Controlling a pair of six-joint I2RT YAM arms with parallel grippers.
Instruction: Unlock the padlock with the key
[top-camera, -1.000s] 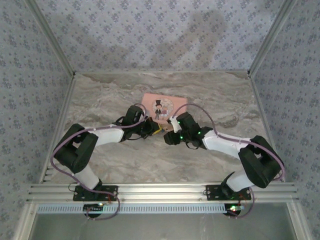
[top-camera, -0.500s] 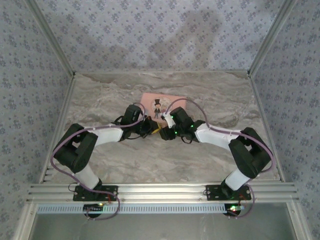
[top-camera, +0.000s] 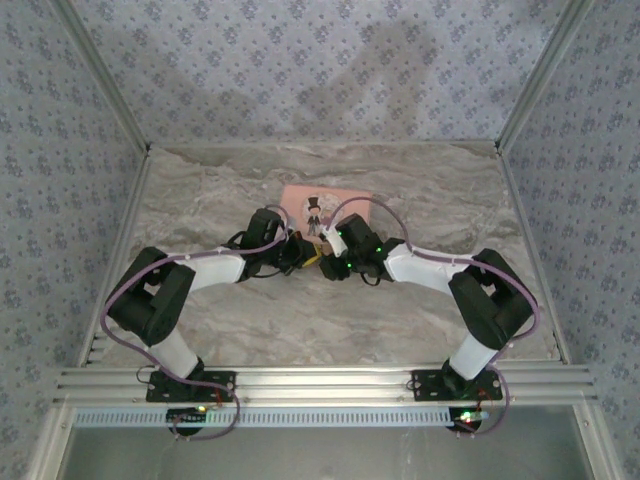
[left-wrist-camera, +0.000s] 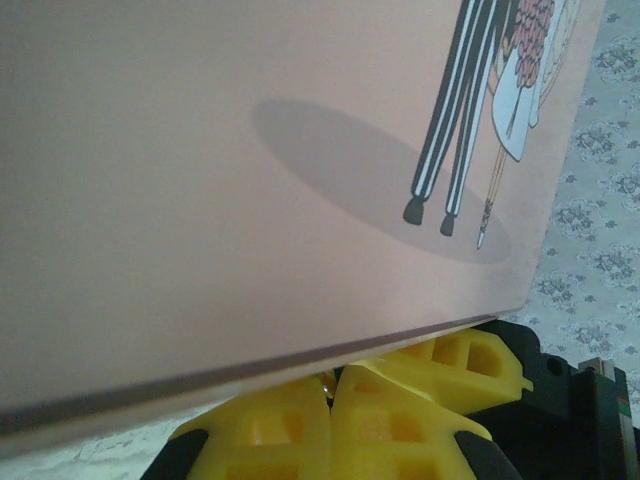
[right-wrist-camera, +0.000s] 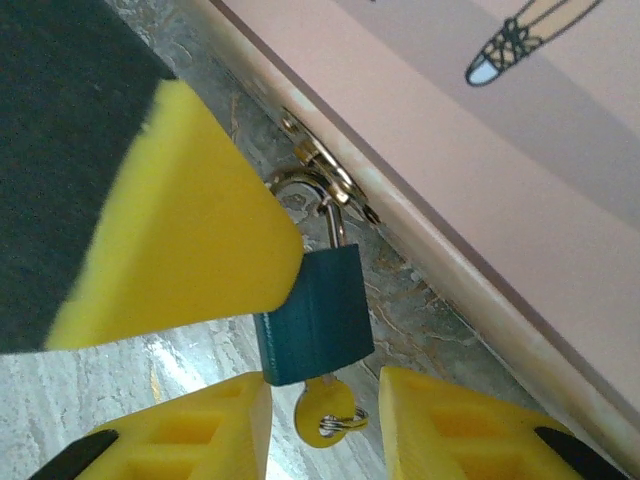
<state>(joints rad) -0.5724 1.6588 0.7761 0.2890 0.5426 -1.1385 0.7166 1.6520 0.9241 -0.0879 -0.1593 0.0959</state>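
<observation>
The padlock (right-wrist-camera: 318, 310) is a small teal body whose metal shackle (right-wrist-camera: 331, 218) hooks through the hasp (right-wrist-camera: 318, 165) of the pink tin (right-wrist-camera: 480, 150). A yellow-headed key (right-wrist-camera: 325, 418) with a small ring sticks out of its underside. My right gripper (right-wrist-camera: 323, 385) is open, its fingers either side of the key and clear of it. A yellow finger (right-wrist-camera: 170, 230) of my left gripper lies over the lock's left side. In the left wrist view my left gripper (left-wrist-camera: 333, 378) is shut under the tin's edge (left-wrist-camera: 300, 350), something shiny at its tips. From above, both grippers meet by the tin (top-camera: 325, 205).
The pink tin with a cartoon couple lies flat on the marbled table (top-camera: 200, 190), just beyond both grippers. Patterned walls close in the back and both sides. An aluminium rail (top-camera: 320, 385) runs along the near edge.
My right arm has swung left and forward, bringing its gripper up to the left gripper by the tin's near edge. The left arm has stayed put.
</observation>
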